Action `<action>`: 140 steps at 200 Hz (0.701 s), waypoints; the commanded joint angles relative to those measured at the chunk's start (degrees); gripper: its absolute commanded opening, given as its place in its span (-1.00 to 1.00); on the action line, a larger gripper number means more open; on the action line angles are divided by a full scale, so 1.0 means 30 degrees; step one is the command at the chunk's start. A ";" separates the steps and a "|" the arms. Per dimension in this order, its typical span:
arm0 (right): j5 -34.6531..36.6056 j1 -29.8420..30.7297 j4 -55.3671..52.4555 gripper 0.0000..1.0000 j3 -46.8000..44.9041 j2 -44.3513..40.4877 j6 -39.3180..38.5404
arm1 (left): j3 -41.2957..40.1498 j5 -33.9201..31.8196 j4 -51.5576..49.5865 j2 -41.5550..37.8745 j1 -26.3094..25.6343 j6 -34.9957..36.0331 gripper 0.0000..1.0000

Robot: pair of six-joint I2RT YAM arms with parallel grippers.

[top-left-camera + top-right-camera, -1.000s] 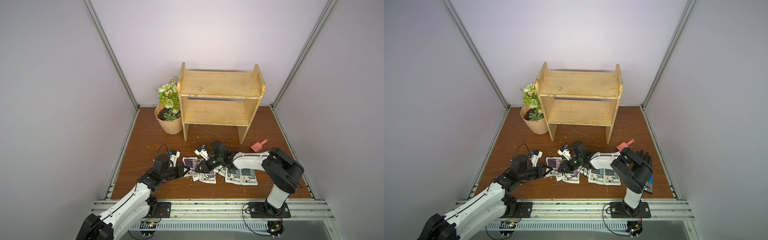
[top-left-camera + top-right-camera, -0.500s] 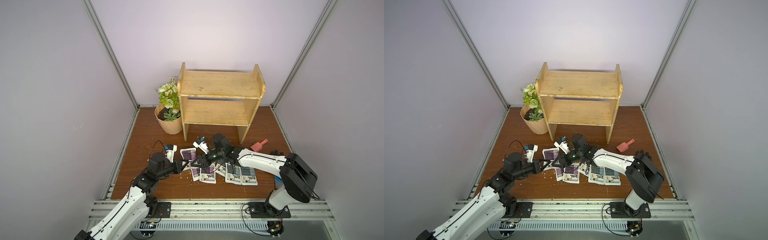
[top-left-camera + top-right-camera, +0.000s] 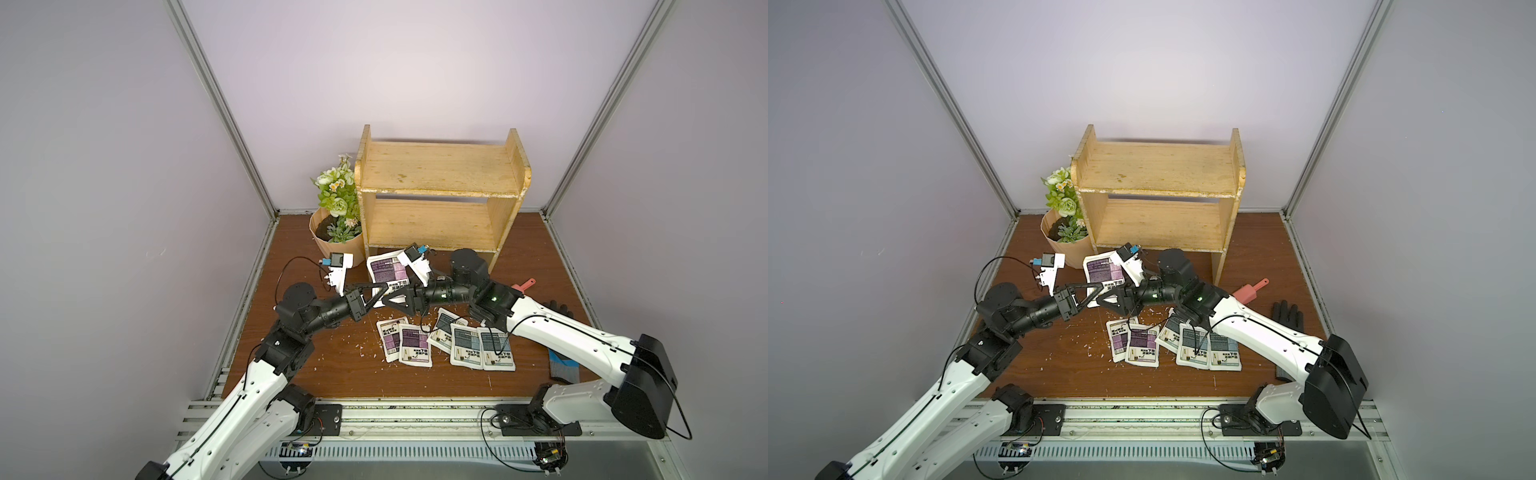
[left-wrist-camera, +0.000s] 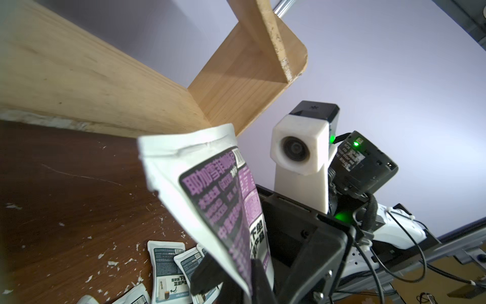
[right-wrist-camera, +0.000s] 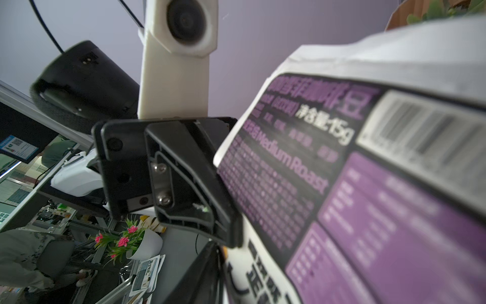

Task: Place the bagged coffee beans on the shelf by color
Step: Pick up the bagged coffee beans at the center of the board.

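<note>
Left wrist view shows one purple-blocked coffee pouch (image 4: pixel 218 189), white with a black text panel, standing nearly upright, long axis vertical, its sealed top edge slightly crumpled. Its lower end is pinched in the closed jaws of the left gripper (image 4: pixel 232 279). The right gripper (image 3: pixel 395 297) sits close to that same end from the opposite side; whether its jaws grip or stand free cannot be told. In both top views the pouch hangs above the table (image 3: pixel 332 374) just in front of the shelf (image 3: pixel 432 220), toward its left end, so both boards lie on the side of the right arm, likely the one to carry it. Neither board holds a pouch. Two purple pouches (image 3: pixel 414 345) and three grey-blue pouches (image 3: pixel 465 347) lie flat on the table nearer the robot.
</note>
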 commanded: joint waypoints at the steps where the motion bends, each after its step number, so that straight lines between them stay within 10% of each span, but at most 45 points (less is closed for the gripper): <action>1: 0.1136 -0.0398 0.1858 0.00 0.0669 -0.1185 0.0469 | 0.1413 0.1067 0.1679 0.0402 -0.0605 0.0256 -1.00; 140: 0.1062 -0.2166 0.2502 -0.31 0.1926 -0.3160 0.1132 | 0.4493 0.0721 0.3815 0.3388 -0.0801 0.0986 -1.00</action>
